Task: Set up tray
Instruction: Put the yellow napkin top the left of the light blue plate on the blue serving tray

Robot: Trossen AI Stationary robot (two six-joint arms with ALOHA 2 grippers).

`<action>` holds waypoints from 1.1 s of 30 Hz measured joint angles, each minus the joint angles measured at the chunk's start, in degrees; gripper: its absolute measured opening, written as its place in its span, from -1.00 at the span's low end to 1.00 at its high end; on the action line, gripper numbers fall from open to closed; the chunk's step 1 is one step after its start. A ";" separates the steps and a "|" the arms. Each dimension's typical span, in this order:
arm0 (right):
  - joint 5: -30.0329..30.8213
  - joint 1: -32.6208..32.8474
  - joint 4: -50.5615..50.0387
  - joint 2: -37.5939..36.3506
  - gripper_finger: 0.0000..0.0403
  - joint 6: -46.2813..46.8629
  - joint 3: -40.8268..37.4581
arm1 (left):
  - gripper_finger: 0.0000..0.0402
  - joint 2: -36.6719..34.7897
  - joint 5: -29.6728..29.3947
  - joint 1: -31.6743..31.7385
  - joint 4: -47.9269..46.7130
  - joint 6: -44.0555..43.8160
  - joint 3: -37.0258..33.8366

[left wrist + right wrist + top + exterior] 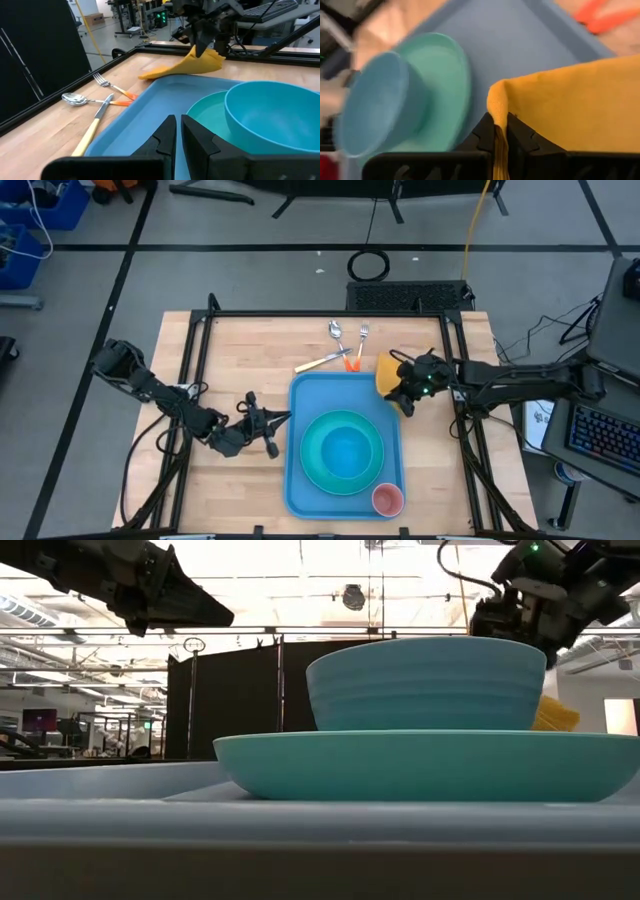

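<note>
Wood table (230,360) carries the whole scene in the high view. On its left side the left gripper (272,423) hovers just beside the left rim of the tray, fingers (165,135) pressed nearly together and holding nothing. The tray (310,400), light blue, lies at the middle of the table, slightly right of centre. On it sits a turquoise plate (318,465) with a blue bowl (348,448) stacked inside, and a small pink cup (387,499) stands in the tray's near right corner. Beyond the tray's far edge lie a knife (320,364), spoon (337,332) and fork (362,333). At the tray's far right corner the right gripper (408,392) is clamped on a yellow cloth (386,372), which hangs over the rim.
</note>
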 joint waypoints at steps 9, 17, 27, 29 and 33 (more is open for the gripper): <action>-1.08 0.00 11.63 7.73 -0.93 -0.07 0.02 | -0.84 0.01 0.05 0.00 -0.02 -0.02 0.00; -5.30 -0.89 23.18 15.81 -0.95 0.40 0.02 | -0.84 0.01 0.05 0.00 -0.02 0.09 0.00; -8.73 -4.51 31.06 20.10 -0.94 2.01 0.04 | -0.84 0.01 0.07 0.00 -0.02 0.13 0.00; -8.71 -4.51 32.80 20.94 -0.94 2.76 0.02 | -0.84 0.01 0.08 0.00 -0.02 0.15 0.00; -10.16 -4.48 38.40 22.94 -0.93 4.76 0.04 | -0.84 0.01 0.05 0.12 0.08 0.24 0.00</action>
